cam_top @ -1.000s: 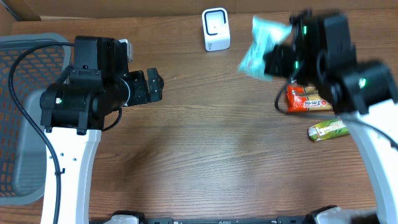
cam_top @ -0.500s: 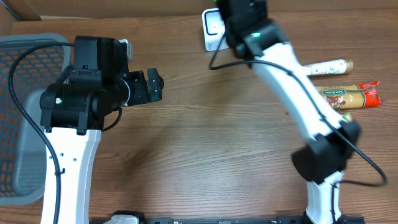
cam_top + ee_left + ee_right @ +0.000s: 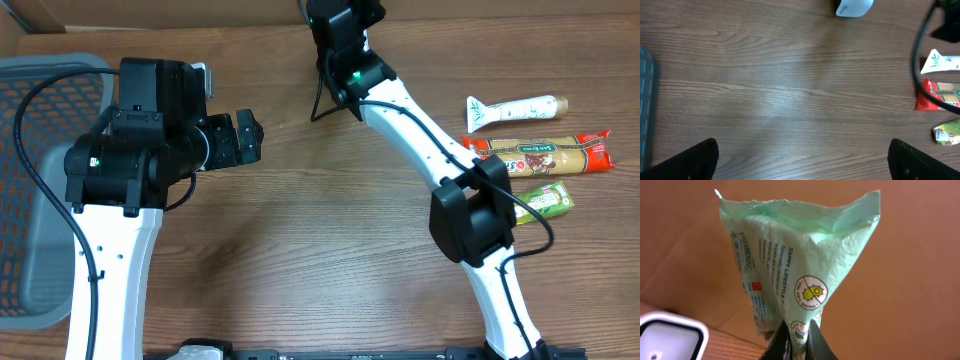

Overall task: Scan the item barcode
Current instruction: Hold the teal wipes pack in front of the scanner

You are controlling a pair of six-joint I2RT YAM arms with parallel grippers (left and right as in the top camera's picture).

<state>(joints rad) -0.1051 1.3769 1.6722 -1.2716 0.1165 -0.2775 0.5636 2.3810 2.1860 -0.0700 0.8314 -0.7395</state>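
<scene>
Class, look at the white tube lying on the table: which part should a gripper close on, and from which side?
Probably the middle of the white tube, from straight above, with the fingers across its narrow width. It lies flat and long; the crimped end is thin and the cap small. The long packet lies close beside it.

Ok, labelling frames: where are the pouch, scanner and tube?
pouch (image 3: 805, 265), right wrist view, printed front.
scanner (image 3: 667, 339), right wrist view, its pale face.
tube (image 3: 518, 108), overhead view, mid-body.
</scene>
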